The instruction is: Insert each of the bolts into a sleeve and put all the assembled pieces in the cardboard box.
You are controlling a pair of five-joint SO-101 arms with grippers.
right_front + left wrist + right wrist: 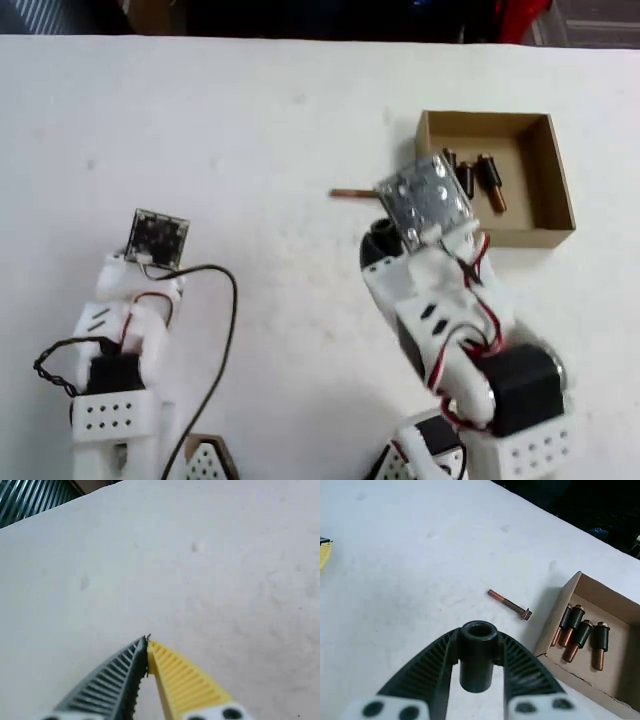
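Observation:
A black sleeve [478,655] stands upright between the fingers of my right gripper [478,660], which is shut on it; in the high view the sleeve [379,238] peeks out beside that arm's wrist. A loose copper bolt [509,604] lies on the white table just left of the cardboard box [615,605], its shaft [352,193] sticking out past the wrist. Inside the box [555,200] lie several assembled bolt-and-sleeve pieces [577,630]. My left gripper [147,647] hovers shut and empty over bare table at the left, its arm [150,250] well away from the box.
The white table [280,110] stretches wide between the two arms and toward the far edge. Dark room clutter lies beyond the table's back edge. A cable [215,340] loops beside the left arm.

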